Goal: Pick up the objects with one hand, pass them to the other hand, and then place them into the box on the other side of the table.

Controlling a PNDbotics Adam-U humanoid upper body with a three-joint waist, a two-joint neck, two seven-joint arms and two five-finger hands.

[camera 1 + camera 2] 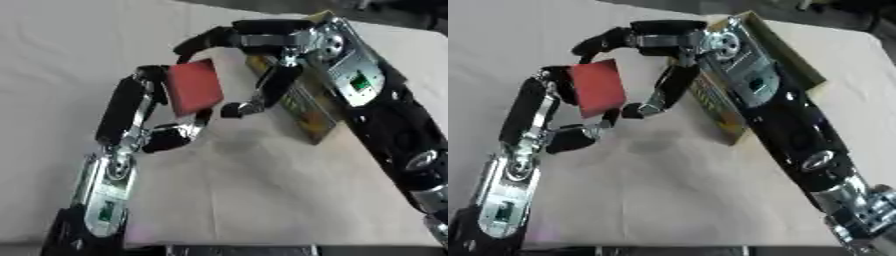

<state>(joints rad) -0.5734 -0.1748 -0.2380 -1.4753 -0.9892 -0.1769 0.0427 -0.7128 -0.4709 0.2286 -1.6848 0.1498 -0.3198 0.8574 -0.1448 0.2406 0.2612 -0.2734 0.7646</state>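
The left forearm is seen nearest, rising from the lower left corner, and its left robot hand (149,115) is curled round a red block (194,88) that is held upright above the white table (262,190). From the right, the right robot hand (262,60) is arched over the block, fingers bent, with one fingertip touching its top and the lower finger apart from it. The box (732,117) is seen just behind, partly hidden by the right arm.
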